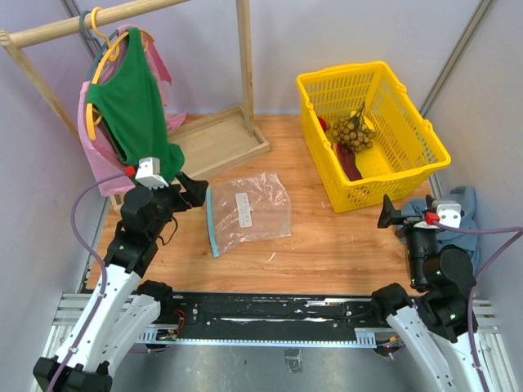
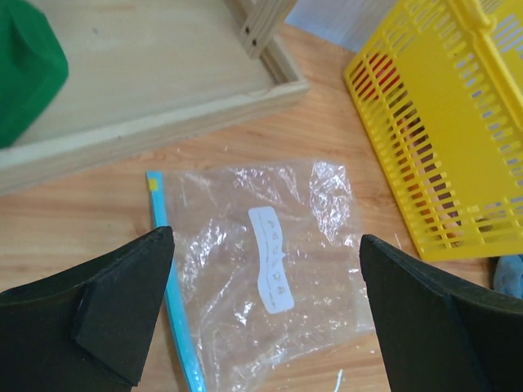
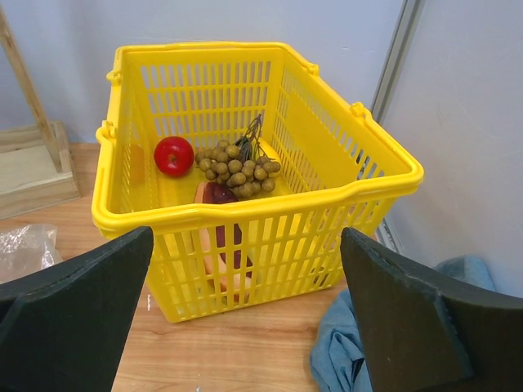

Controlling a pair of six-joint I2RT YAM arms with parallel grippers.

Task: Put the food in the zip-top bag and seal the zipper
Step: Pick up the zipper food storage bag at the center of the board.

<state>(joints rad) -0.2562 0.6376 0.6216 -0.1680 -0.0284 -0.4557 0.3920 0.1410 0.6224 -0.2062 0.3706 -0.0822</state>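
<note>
Lying ahead of wide-open left jaws: zip-top bag [image 2: 270, 269]; food [image 3: 237, 167] in basket [image 3: 270, 206] beyond wide-open right jaws.

The crinkly clear plastic zip-top bag [image 1: 249, 211] is catching glossy highlights, while the wooden table [image 1: 327, 245] and yellow plastic basket [image 1: 341, 73] are looking smooth.

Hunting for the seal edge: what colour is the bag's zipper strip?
Blue-teal; the zipper strip shows best in the left wrist view.
</note>
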